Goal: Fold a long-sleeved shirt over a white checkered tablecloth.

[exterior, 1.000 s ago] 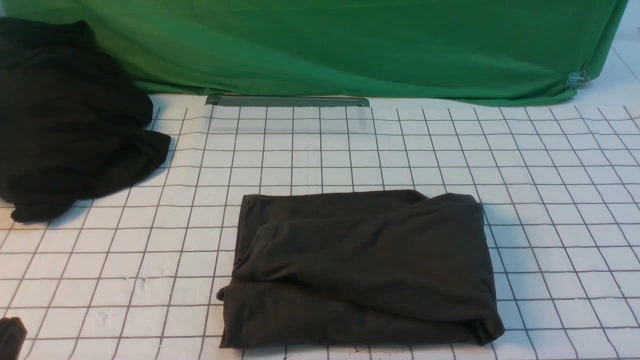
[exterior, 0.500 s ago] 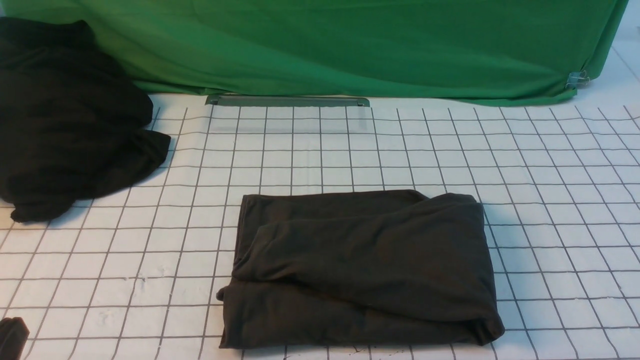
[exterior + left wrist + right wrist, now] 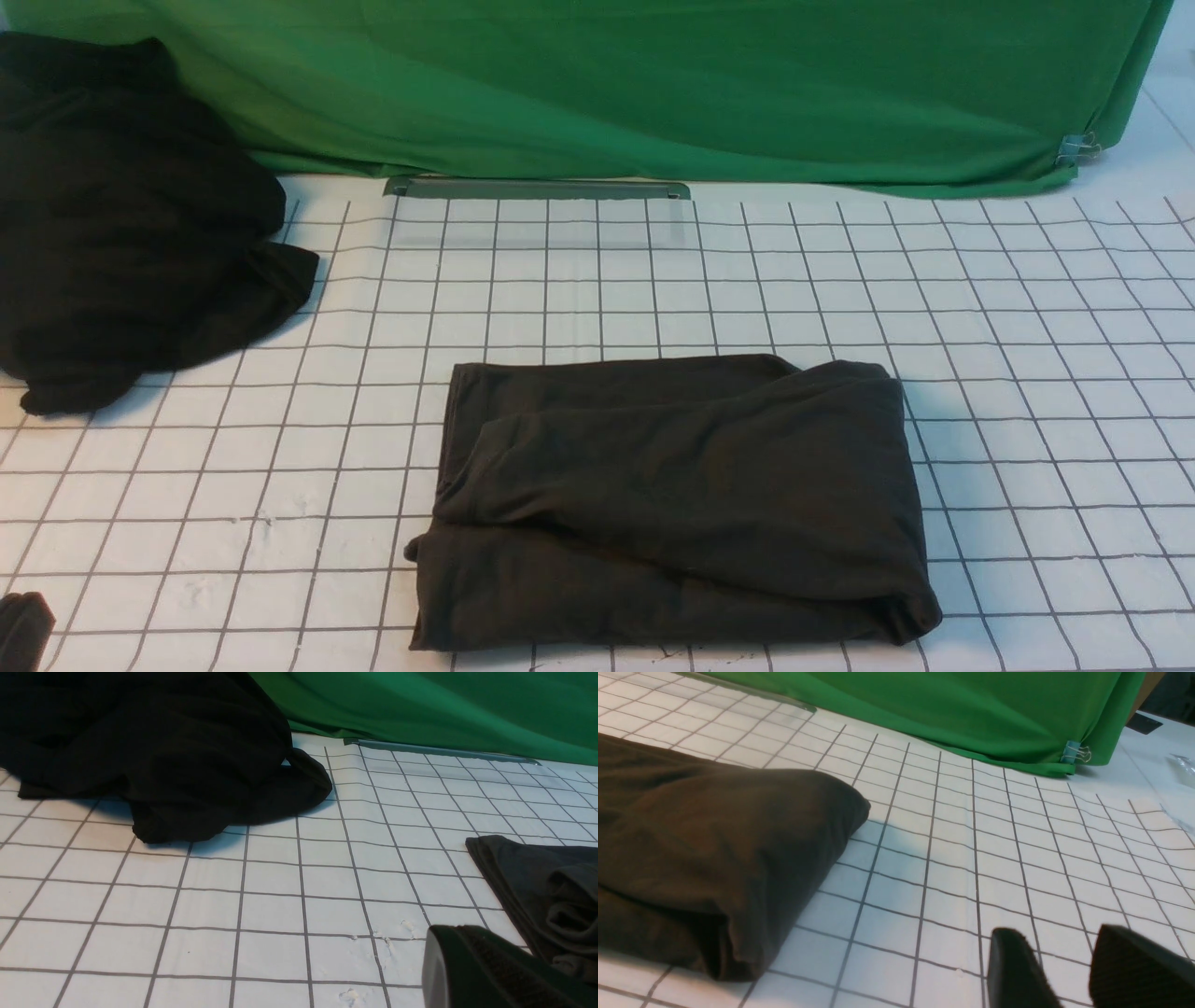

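Nothing has shifted; the left end effector's jaw state is unclear. Right end effector (image 3: 1069,970) is spread, empty. Soft, limp folded black knit long-sleeved shirt (image 3: 672,499) lies mid white checkered tablecloth (image 3: 1027,373); best pinched at its corners.

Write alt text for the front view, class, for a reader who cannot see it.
A dark shirt, folded into a rough rectangle, lies on a white checkered tablecloth. A crumpled black garment sits at the far left, and a green cloth hangs across the back.

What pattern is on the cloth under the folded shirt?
White tablecloth ruled in thin grey squares, clearest in the front view.
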